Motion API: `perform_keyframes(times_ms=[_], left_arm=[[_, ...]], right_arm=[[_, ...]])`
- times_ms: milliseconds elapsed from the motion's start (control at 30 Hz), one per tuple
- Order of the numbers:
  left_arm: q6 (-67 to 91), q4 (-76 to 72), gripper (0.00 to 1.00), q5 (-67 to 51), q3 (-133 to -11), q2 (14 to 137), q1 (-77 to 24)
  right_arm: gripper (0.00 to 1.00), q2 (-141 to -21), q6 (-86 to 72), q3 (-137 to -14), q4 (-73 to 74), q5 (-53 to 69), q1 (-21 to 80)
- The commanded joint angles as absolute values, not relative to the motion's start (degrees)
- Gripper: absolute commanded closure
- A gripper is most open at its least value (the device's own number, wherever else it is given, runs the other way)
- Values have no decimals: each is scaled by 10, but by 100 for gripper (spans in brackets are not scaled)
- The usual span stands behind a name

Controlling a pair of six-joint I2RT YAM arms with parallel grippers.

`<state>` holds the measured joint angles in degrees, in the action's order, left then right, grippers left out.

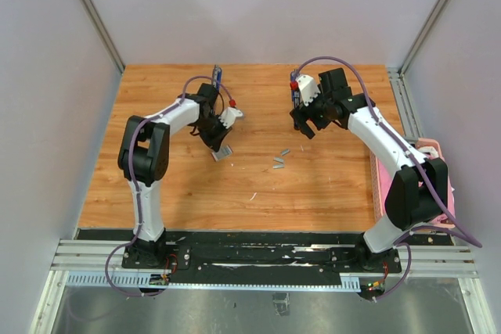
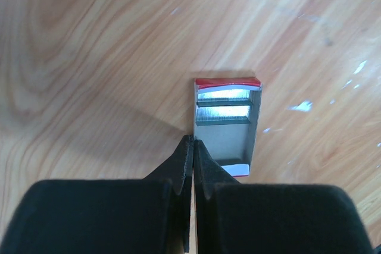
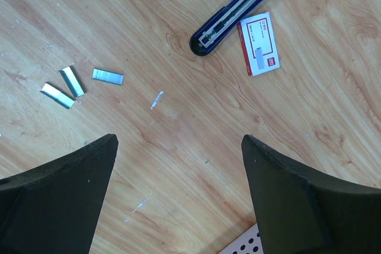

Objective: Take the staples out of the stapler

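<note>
Staples (image 3: 72, 81): three loose strips on the table (image 3: 309, 105), at ten o'clock of the right claw (image 3: 178, 141), whose jaws are wide apart and empty. The stapler (image 3: 238, 5) lies open at one o'clock, with a white box (image 3: 260, 43) just beside it. The left claw (image 2: 191, 147) is pinched together on the side wall of a cardboard tray (image 2: 225, 147). Likely risk: a low sweep scatters the strips, and the box crowds any approach to the stapler.

Wooden table (image 1: 156, 185) below me, pale flecks and scratches across grain. Near its middle: three short strips of staples (image 3: 71, 81), loose, flat, close together. Thin silver sliver (image 3: 156, 99) just beside them. Well apart from those, dark blue stapler (image 3: 244, 10) lying flat, inner metal channel facing up. Small white box (image 3: 259, 44) with red marking just beside stapler's rounded end. Left of middle I see open cardboard tray (image 2: 226, 126), red end, two staple rows inside
</note>
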<state>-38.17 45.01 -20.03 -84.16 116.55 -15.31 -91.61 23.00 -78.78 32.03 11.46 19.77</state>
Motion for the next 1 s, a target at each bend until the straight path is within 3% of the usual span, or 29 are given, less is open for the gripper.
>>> perform_keyframes(times_ms=[0,200,667,967], left_arm=[[-383,467,100,-189,-882,1185,-203],[-391,491,99,-184,-937,1220,-254],[-386,494,67,-183,-951,1210,-278],[-331,494,48,-163,-996,1105,-251]], right_arm=[[13,-922,241,-780,333,122,181],[13,-924,236,-780,332,125,167],[12,-928,234,-779,337,154,152],[9,-918,250,-768,340,216,152]])
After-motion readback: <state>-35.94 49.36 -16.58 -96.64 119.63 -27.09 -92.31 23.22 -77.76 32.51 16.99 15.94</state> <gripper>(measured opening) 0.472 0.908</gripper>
